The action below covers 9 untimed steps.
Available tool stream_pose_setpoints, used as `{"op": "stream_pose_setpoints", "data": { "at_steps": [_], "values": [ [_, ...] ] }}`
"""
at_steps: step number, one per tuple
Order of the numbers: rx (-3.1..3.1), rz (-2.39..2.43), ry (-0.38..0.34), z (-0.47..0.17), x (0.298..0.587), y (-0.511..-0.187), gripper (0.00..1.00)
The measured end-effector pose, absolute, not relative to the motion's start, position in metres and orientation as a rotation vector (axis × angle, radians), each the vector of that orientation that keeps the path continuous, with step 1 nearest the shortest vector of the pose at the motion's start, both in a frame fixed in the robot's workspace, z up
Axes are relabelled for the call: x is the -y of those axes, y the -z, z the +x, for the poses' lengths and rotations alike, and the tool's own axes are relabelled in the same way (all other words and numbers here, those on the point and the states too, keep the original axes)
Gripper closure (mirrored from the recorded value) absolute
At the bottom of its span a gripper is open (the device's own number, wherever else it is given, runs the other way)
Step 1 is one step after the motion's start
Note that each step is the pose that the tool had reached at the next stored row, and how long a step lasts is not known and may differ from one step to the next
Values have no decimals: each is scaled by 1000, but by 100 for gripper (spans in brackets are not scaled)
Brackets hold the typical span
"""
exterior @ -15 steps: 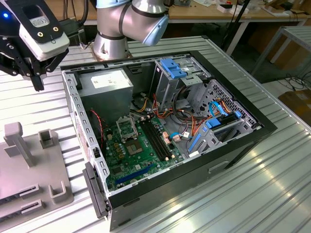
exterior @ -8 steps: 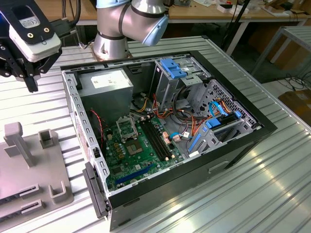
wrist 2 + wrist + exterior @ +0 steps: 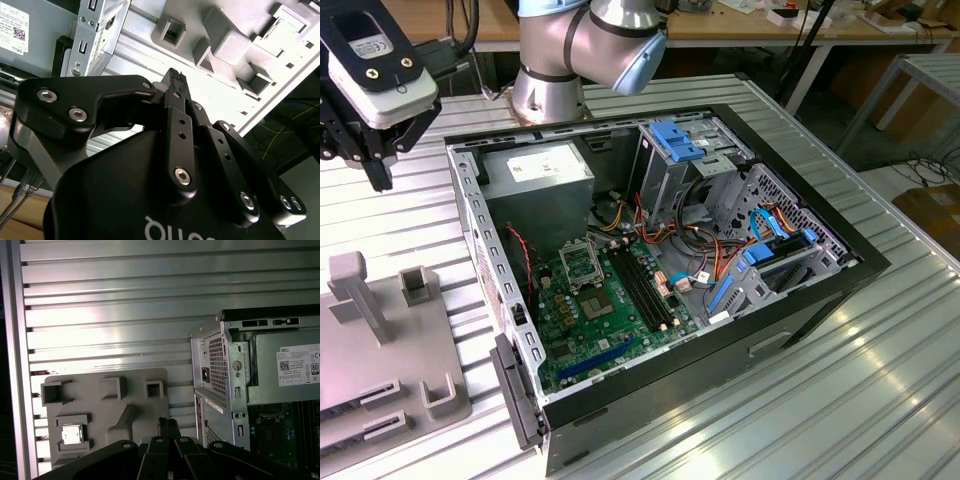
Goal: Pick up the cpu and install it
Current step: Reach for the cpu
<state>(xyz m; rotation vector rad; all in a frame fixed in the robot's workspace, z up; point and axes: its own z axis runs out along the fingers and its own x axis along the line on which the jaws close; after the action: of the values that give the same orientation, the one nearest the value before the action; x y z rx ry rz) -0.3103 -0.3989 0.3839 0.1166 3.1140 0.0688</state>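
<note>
The cpu (image 3: 71,434), a small silver square, lies in a pocket of the grey fixture plate (image 3: 107,410) in the first wrist view. My gripper (image 3: 380,178) hangs high above the table at the exterior view's left, over the plate (image 3: 380,340) and well apart from the cpu. Its fingers are shut together with nothing between them, as the gripper (image 3: 175,77) in the second wrist view and the gripper (image 3: 169,426) in the first wrist view show. The open computer case (image 3: 860,262) holds the green board (image 3: 610,315) with its square socket frame (image 3: 582,265).
The case stands on a ribbed metal table (image 3: 800,400). Inside it are a grey power supply (image 3: 540,170), a blue-topped drive cage (image 3: 680,150), bundled cables (image 3: 720,250) and memory slots (image 3: 645,290). The fixture plate carries raised grey blocks (image 3: 355,290). The arm's base (image 3: 550,90) stands behind the case.
</note>
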Motion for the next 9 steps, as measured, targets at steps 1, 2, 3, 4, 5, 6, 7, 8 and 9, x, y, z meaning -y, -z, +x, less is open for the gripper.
{"op": "stream_pose_setpoints", "data": {
  "at_steps": [1,2,3,4,5,6,7,8,9],
  "values": [
    [-3114,117,-69,-311,399,-384,89],
    [-3114,117,-69,-312,399,-384,89],
    [-3114,117,-69,-312,399,-384,89],
    [-3114,117,-69,-313,399,-384,89],
    [-3114,117,-69,-313,399,-384,89],
    [-3114,117,-69,-314,399,-384,89],
    [-3114,117,-69,-314,399,-384,89],
    [-3114,117,-69,-315,399,-384,89],
    [-3114,117,-69,-315,399,-384,89]
  ]
}}
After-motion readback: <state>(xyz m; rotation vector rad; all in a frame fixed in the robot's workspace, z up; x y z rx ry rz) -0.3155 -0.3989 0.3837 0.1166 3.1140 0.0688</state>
